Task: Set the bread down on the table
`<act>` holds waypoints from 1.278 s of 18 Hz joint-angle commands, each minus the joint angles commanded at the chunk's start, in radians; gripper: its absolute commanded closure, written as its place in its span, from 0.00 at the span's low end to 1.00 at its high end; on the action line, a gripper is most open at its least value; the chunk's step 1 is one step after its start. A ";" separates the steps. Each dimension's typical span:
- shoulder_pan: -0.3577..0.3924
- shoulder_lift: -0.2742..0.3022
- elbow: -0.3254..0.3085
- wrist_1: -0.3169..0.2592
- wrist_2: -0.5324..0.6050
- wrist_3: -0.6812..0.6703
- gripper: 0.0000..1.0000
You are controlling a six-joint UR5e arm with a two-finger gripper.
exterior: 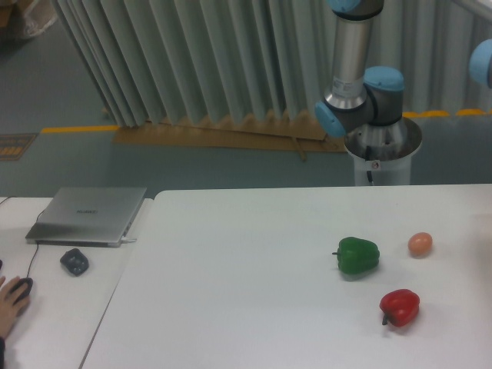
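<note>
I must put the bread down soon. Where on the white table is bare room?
Bare: the table from its left edge up to the green pepper. Crowded: the right side, with that pepper, the egg and the red pepper.
</note>
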 joint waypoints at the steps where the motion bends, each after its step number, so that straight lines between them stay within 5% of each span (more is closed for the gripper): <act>1: -0.003 -0.009 0.003 -0.002 0.054 0.082 0.00; 4: -0.028 -0.043 -0.002 0.003 0.259 0.312 0.00; 11: -0.095 -0.104 -0.067 0.015 0.561 0.362 0.00; 14: -0.094 -0.132 -0.112 0.064 0.569 0.354 0.00; 23: -0.058 -0.189 -0.117 0.113 0.569 0.354 0.00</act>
